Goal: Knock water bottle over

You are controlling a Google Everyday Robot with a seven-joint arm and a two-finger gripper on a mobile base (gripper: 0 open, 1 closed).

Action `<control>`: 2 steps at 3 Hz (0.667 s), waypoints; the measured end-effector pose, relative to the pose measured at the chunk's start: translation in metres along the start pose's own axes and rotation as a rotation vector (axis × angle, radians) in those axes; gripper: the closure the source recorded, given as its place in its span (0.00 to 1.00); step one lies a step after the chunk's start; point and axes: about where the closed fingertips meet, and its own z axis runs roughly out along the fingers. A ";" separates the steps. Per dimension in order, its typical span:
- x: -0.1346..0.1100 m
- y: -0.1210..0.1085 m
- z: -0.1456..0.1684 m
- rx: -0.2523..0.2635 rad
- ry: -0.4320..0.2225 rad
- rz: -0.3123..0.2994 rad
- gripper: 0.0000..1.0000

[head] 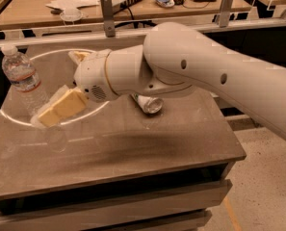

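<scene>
We see the water bottle [22, 78] standing upright near the table's [133, 153] left edge, at about 10 o'clock from the tabletop's centre, white cap on. The arm [214, 76] comes in from 3 o'clock, low over the top. The gripper [57, 88] sits just at 3 o'clock of the bottle. Its fingers are spread apart with nothing between them: one tan finger [60, 107] slants down toward 8 o'clock and the other [79, 56] shows at 12 o'clock of the wrist. The lower fingertip is right beside the bottle's lower body; we cannot tell if they touch. A dented can [149, 103] lies on its side near centre, partly under the arm. A white ring [15, 118] marks the tabletop around the bottle's side.
</scene>
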 end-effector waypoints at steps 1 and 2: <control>0.005 -0.015 0.037 0.014 -0.015 0.030 0.00; 0.003 -0.028 0.073 -0.012 -0.034 0.038 0.00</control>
